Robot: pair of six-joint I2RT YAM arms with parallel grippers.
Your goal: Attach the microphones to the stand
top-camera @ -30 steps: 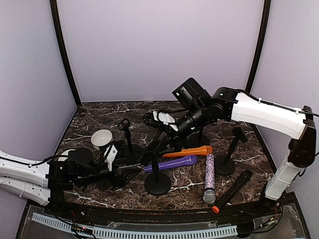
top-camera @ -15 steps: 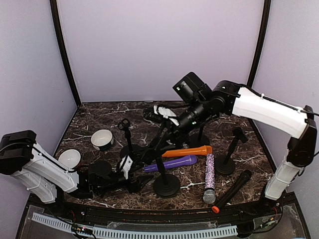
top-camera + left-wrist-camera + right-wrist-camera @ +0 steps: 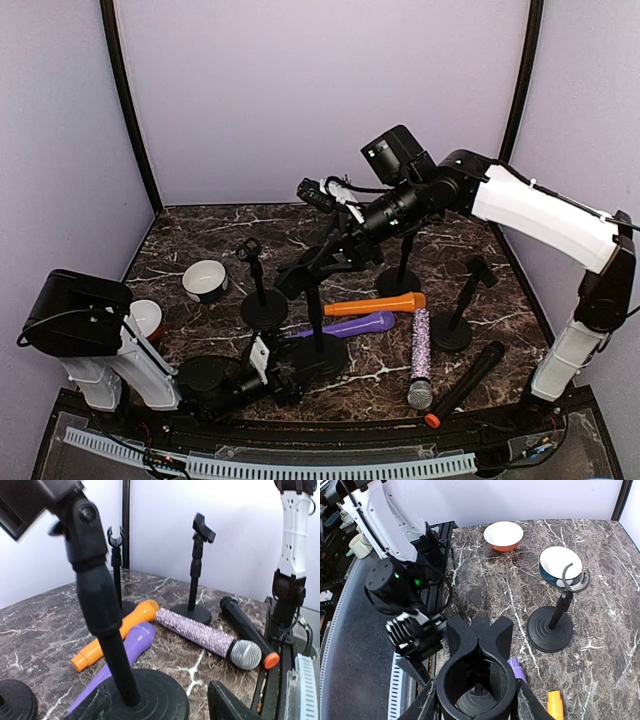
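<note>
Four microphones lie on the marble: orange, purple, glittery lilac, and black with an orange end. A black stand rises in front of them. My right gripper is shut on its round clip. My left gripper is low at the stand's base. Its jaws are open on either side of the base, with a gap on the right.
Three more stands are here: one with a ring clip, one at the back, one on the right. Two bowls sit at the left. The front rail is close by.
My left gripper slid right along the table front to the stand's base. My right arm rose and drew back a little, still on the clip.
</note>
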